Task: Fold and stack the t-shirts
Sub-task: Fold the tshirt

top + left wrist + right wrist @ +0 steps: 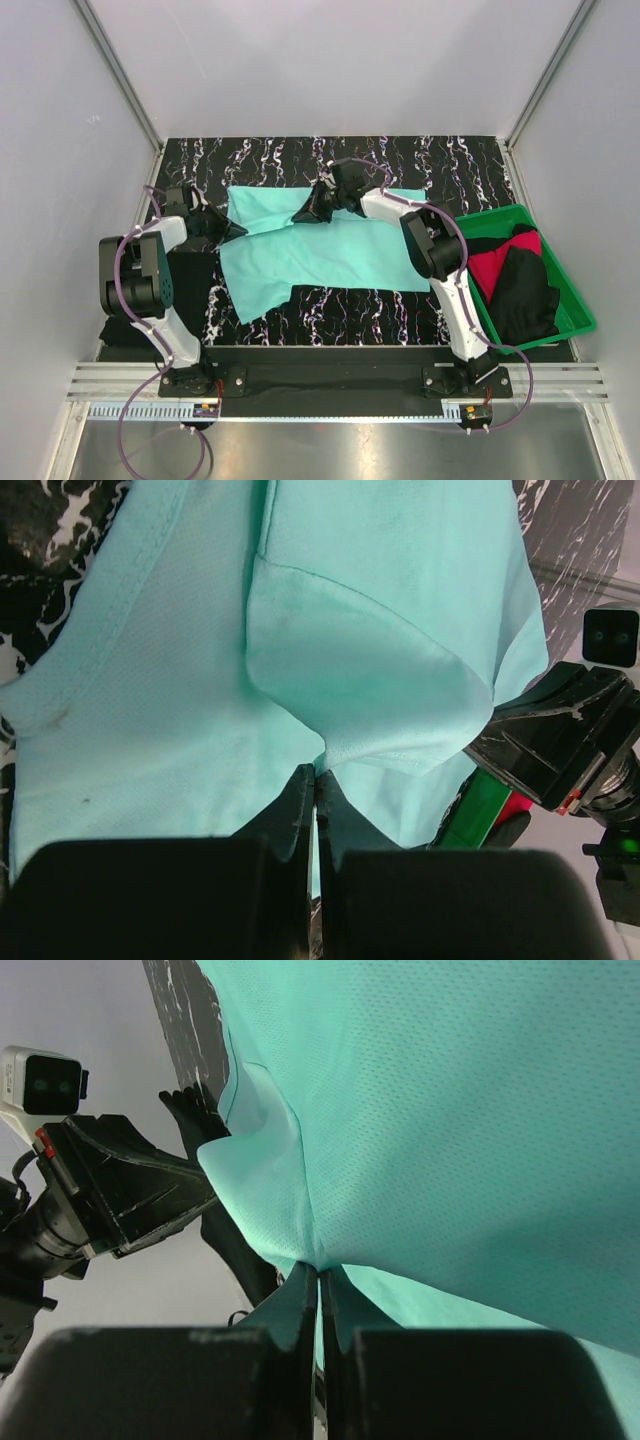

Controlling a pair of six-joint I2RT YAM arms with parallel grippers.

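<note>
The turquoise-mint t-shirt [330, 250] lies spread on the black marbled mat [430, 165] in the top view. My left gripper [238, 231] is shut on its left edge; the wrist view shows cloth [200, 680] pinched at the tips of my left gripper [317, 776]. My right gripper [303, 214] is shut on cloth near the shirt's middle, a little lifted; its wrist view shows cloth [450, 1110] pinched in my right gripper [320, 1272]. A red-pink t-shirt [500, 266] and black t-shirts [525, 290] lie in the green tray [575, 300] at right.
Black cloth [190, 280] lies on the mat at the near left by the left arm's base. Grey walls close in the back and both sides. The tray stands against the right wall.
</note>
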